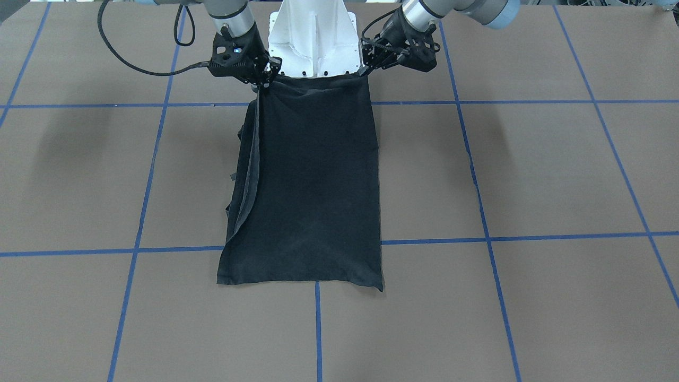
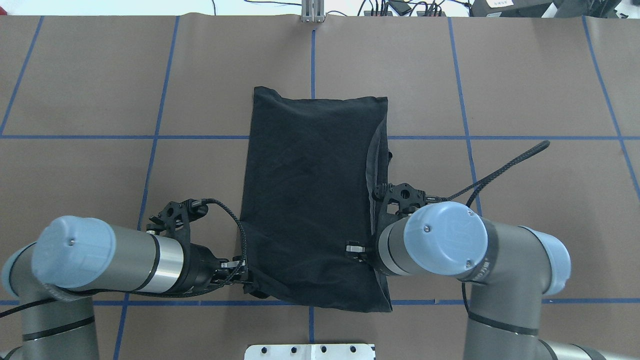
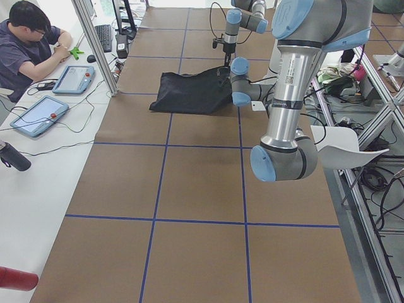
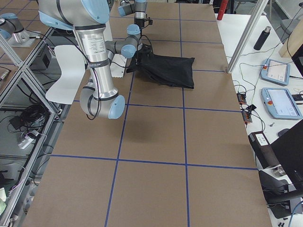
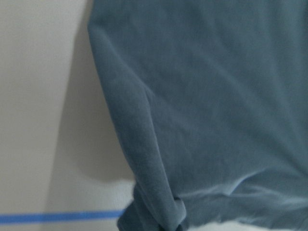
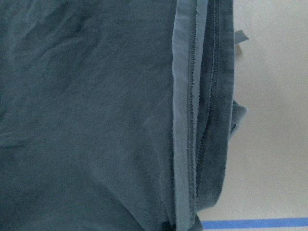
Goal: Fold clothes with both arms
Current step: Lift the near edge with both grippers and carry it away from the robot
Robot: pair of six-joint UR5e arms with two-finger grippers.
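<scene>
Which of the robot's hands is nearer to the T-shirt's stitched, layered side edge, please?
Right. The right hand grips the T-shirt at the corner where that stitched edge begins; the left hand grips the opposite corner, across the shirt's full width from it.

Brown counter point(image 1: 530, 170) was divided into rectangles by blue tape lines point(image 1: 424, 241). A person point(image 3: 25, 44) sat at a white side counter point(image 3: 38, 189) that carried a keyboard point(image 3: 103, 36), a blue-edged tablet point(image 3: 72, 79), a second tablet point(image 3: 35, 115) and a black bottle point(image 3: 12, 156). The robot's white body point(image 3: 344, 148) stood off the opposite edge.
</scene>
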